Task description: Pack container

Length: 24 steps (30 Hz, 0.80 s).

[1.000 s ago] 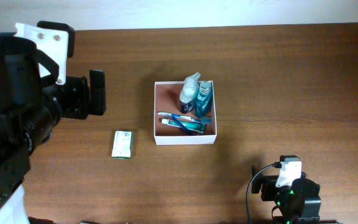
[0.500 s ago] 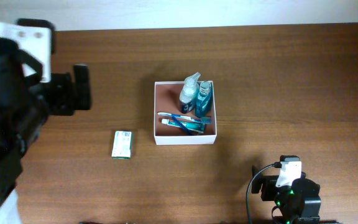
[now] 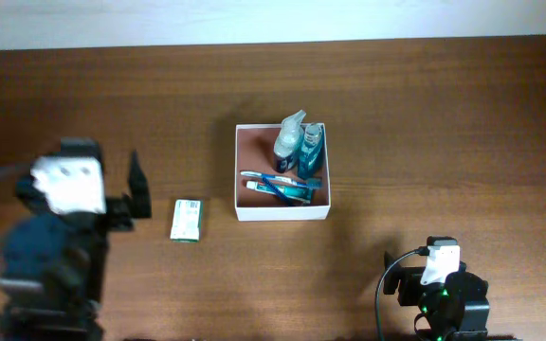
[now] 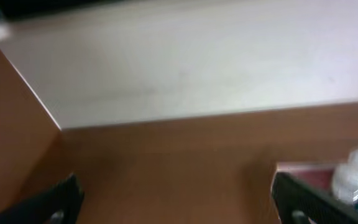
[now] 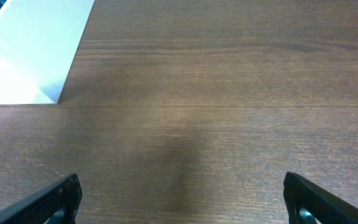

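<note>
The container [image 3: 282, 212] is a square white-walled box with a reddish-brown inside, at the table's middle. It holds two bottles [image 3: 290, 137], a toothbrush and a toothpaste tube [image 3: 282, 188]. My left gripper [image 4: 182, 202] is open and empty over bare wood, well left of the container. Its view catches the container's left wall [image 4: 291, 167] and a bottle [image 4: 355, 176] at far right. My right gripper [image 5: 182, 199] is open and empty above the table at the front right. The container's white corner [image 5: 30, 50] shows at the top left of the right wrist view.
A small green-and-white flat packet [image 3: 187, 220] lies on the wood left of the container, just right of my left arm [image 3: 60, 237]. My right arm [image 3: 441, 296] sits at the front edge. The table's back edge [image 4: 216, 115] meets a pale wall.
My left arm has swung from the back left towards the front and now sits beside the packet, blurred by motion. The right arm and the container's contents have not moved.
</note>
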Available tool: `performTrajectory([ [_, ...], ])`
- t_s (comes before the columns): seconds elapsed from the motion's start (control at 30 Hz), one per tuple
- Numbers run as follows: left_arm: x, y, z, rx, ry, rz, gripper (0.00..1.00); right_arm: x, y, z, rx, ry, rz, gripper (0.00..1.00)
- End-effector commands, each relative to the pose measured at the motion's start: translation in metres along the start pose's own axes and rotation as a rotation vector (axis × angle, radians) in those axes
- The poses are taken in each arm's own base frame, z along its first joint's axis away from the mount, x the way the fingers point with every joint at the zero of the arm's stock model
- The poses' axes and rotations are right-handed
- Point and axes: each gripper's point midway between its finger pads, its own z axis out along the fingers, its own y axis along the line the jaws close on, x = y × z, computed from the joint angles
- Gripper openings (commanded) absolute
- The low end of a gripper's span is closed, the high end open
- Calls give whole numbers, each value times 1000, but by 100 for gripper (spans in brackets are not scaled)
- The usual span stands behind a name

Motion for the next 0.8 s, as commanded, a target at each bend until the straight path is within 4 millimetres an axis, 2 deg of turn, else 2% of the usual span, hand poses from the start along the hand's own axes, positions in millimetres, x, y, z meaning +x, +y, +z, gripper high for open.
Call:
performTrajectory([
  [0.0,76,-16,2,55,45,26,99,2,-1,2,3,-2,14,99],
  [0.03,102,-24,3,85,51,26,99,2,-1,2,3,-2,14,99],
  [0.13,146,-35,3,121,46,25,99,2,-1,2,3,-2,14,99],
  [0.33,198,-42,10,125,29,23,99,2,-1,2,3,-2,14,99],
  [0.43,221,-52,15,165,36,23,99,2,-1,2,3,-2,14,99],
  [0.5,233,-55,18,170,47,24,99,1,-1,2,3,-2,14,99],
  [0.77,230,-55,19,168,34,23,99,2,-1,2,3,-2,14,99],
])
